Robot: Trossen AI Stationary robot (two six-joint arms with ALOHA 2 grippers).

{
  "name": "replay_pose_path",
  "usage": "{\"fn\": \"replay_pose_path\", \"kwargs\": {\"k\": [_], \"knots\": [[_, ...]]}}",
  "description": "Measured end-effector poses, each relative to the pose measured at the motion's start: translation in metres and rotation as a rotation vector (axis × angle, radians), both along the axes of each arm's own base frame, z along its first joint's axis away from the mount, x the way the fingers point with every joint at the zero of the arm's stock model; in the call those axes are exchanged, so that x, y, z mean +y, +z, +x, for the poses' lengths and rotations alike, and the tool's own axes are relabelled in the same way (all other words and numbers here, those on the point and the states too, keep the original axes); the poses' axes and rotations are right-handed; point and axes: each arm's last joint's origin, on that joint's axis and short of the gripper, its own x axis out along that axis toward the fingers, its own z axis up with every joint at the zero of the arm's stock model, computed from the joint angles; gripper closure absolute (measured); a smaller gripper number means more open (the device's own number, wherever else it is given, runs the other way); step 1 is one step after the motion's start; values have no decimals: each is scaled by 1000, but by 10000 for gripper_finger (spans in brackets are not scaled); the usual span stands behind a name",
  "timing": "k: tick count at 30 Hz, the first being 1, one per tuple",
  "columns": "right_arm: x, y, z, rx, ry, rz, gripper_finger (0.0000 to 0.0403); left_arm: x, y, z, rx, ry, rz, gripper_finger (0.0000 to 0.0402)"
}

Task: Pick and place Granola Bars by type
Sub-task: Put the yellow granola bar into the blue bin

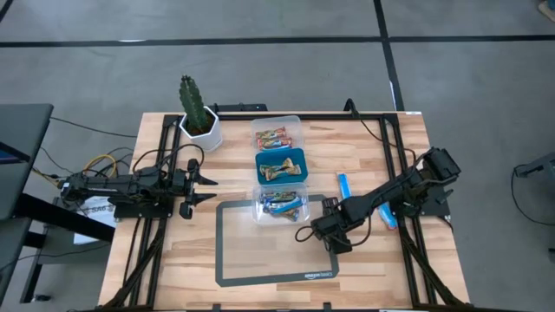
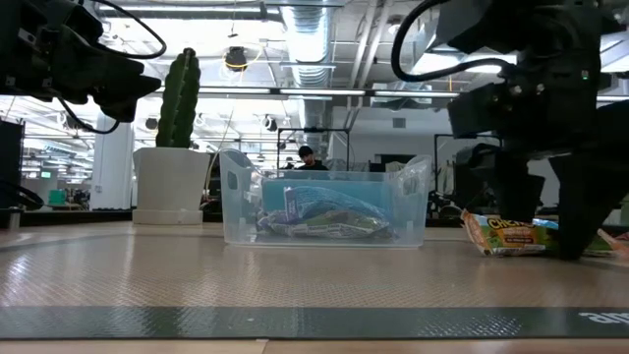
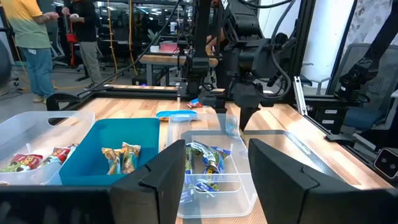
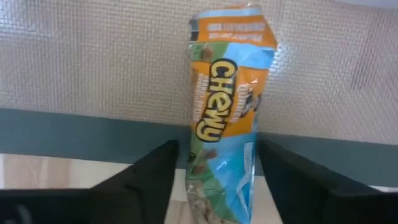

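A granola bar in an orange-and-blue "Chewy" wrapper lies flat on the grey mat, across its dark right border. It also shows in the low view. My right gripper is open and low over the mat. Its fingers stand on either side of the bar's near end, and I see no touch. My left gripper is open and empty at the table's left, pointing at the tubs. Three tubs stand in a row: clear with red-and-green bars, blue with brown-gold bars, clear with blue bars.
A blue bar lies on the wood right of the tubs, and another blue bar lies under my right arm. A potted cactus stands at the far left. People stand in the room behind the table.
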Motion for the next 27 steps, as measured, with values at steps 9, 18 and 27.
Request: {"fn": "replay_pose_path", "kwargs": {"k": [9, 18, 27], "knots": [[0, 0, 0, -6, 0, -7, 338, 0, 0, 0, 0, 0, 0, 233], [-1, 10, -2, -31, -1, 10, 388, 0, 0, 0, 0, 0, 0, 233], [-7, 55, -12, -191, -33, 82, 369, 0, 0, 0, 0, 0, 0, 233]]}}
